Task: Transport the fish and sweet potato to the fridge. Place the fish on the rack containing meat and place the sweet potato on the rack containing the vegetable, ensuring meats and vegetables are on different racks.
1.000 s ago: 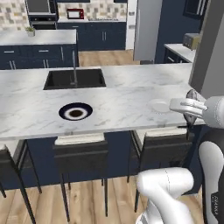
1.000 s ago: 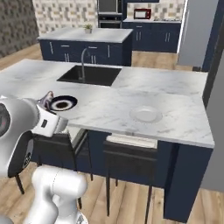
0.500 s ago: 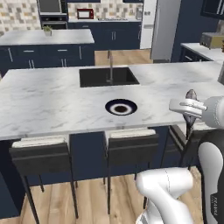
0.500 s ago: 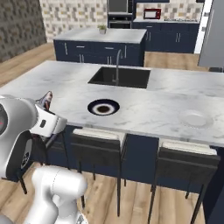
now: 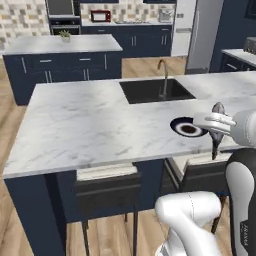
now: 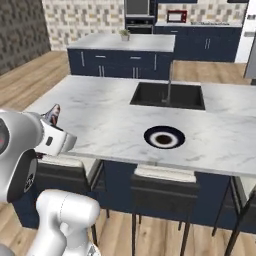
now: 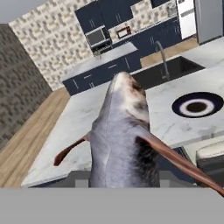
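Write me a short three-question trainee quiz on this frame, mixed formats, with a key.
1. True or false: the gripper is shut on the fish.
2. What lies on the island counter in front of the sink? A) dark round plate with white ring B) cutting board C) kettle
3. Fill in: behind the sink basin rises a curved ___.

Key: 1 true. 2 A, the plate. 3 faucet.

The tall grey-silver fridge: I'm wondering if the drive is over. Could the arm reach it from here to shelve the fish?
Probably not. The tall grey-silver fridge stands far back across the kitchen, beyond the white marble island, while the gripper, shut on the grey fish, hangs at the island's near edge.
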Available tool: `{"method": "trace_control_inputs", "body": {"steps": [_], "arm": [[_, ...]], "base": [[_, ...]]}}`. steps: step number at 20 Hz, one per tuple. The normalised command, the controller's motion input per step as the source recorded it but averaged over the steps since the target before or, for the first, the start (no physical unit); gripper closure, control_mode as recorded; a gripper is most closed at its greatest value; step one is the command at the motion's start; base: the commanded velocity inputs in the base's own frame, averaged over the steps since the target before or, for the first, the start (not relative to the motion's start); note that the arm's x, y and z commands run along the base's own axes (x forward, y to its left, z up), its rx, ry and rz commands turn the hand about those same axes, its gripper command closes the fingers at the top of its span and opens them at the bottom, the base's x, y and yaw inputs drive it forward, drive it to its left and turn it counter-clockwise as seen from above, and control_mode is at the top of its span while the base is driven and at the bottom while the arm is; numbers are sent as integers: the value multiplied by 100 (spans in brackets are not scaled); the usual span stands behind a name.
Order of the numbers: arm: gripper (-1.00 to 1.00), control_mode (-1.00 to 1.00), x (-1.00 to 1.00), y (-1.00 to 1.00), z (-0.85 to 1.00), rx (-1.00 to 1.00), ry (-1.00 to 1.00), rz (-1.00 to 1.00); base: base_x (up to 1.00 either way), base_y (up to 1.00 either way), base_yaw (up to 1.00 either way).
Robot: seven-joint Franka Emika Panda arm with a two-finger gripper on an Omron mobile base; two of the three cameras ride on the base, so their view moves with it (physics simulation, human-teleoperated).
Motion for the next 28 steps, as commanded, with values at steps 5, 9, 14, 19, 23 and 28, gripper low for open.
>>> {"method": "trace_control_inputs", "body": {"steps": [5,9,14,19,23,28], "arm": [[100,100,0,0,0,0,0,0],[100,100,0,0,0,0,0,0],[100,100,0,0,0,0,0,0],[100,100,0,0,0,0,0,0],[100,100,0,0,0,0,0,0],[100,100,0,0,0,0,0,0]], "base": [[26,100,-12],[-6,100,-11],[-14,100,-5],[-2,100,0],[8,100,0],[67,100,-9]]}}
